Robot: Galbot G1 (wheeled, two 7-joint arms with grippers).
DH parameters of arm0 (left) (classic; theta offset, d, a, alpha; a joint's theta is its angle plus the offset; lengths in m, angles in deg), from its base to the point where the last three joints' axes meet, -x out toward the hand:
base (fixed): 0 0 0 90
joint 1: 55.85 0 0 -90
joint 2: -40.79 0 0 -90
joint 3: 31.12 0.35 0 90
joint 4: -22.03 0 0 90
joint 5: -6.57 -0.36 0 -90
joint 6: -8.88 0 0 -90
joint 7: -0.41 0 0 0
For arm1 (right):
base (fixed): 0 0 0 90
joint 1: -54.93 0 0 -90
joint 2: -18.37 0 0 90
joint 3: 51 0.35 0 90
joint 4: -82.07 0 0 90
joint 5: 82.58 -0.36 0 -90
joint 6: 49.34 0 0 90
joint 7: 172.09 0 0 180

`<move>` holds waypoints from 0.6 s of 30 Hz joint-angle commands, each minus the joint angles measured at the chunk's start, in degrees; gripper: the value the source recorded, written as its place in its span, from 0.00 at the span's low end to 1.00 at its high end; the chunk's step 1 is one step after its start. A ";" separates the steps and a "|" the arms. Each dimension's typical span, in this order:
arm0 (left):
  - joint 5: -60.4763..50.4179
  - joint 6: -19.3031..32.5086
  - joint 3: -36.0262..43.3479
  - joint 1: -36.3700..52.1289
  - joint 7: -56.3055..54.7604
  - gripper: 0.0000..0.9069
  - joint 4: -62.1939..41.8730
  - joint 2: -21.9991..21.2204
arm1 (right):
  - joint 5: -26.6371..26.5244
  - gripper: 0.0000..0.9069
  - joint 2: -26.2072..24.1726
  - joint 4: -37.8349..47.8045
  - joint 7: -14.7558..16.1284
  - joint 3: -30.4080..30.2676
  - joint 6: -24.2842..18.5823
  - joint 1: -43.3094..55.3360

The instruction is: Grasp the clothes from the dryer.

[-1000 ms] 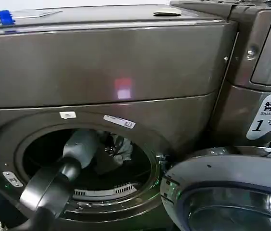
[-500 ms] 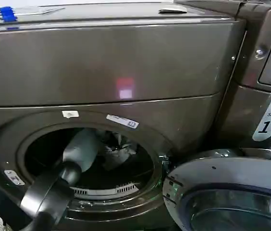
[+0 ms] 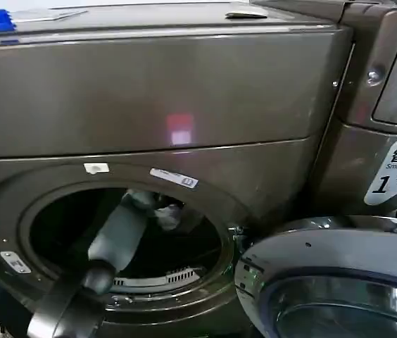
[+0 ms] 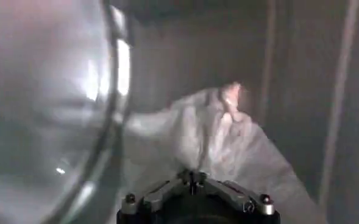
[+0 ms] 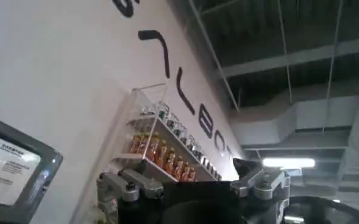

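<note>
Bronze-grey metal takes up nearly all of the head view, the flat front of the dryer [image 3: 156, 91] running across it with a round porthole low down. Nearest the camera, at the lower right, the dryer's open door [image 3: 332, 282] swings out, its glass ringed in pale grey. At the lower left the left arm [image 3: 107, 246] rises from the bottom edge and passes through the porthole into the dark drum. Its left gripper [image 3: 158, 204] sits high in the opening, just under the upper rim, right against the clothes [image 3: 170, 215], a small pale wrinkled bundle at the fingertips. From the left wrist camera the pale fabric [image 4: 222, 140] spreads out directly ahead of the gripper's base, bunched to a peak against the ribbed drum wall; whether the claw is closed on the cloth or merely touching it cannot be told, since the fingers are hidden by the fabric. Farther right in the head view stands a second machine carrying a white "1" sticker [image 3: 394, 176]. The right gripper [image 5: 191, 192] is parked well away from the dryer, pointing up at a white wall with a rack of bottles [image 5: 161, 149]; its claw state cannot be told.
</note>
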 commanded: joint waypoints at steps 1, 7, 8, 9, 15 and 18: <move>16.22 5.74 -7.00 -12.27 -25.22 0.00 18.95 0.60 | -0.08 1.00 -0.13 0.13 -0.22 -0.52 -0.35 0.31; 21.40 10.26 -7.41 -18.02 -34.70 0.00 27.48 -0.24 | -0.14 1.00 0.00 -0.42 -0.61 -0.45 -0.32 0.20; 21.66 10.93 -7.65 -18.60 -36.35 0.00 28.41 -0.57 | 0.03 1.00 -0.06 -0.45 -1.21 -0.45 -0.18 0.23; 21.98 11.05 -7.65 -19.19 -36.67 0.00 29.06 -0.69 | 0.25 1.00 -0.03 -0.56 -1.27 -0.39 -0.26 0.21; 18.68 16.99 -8.69 -23.68 -45.42 0.00 34.06 -1.62 | 1.11 1.00 0.02 -0.55 -1.13 0.19 -1.03 -0.18; 19.15 18.37 -9.22 -25.92 -48.65 0.00 37.45 -2.07 | 0.96 1.00 -0.19 -0.17 -1.23 0.67 -1.28 -0.29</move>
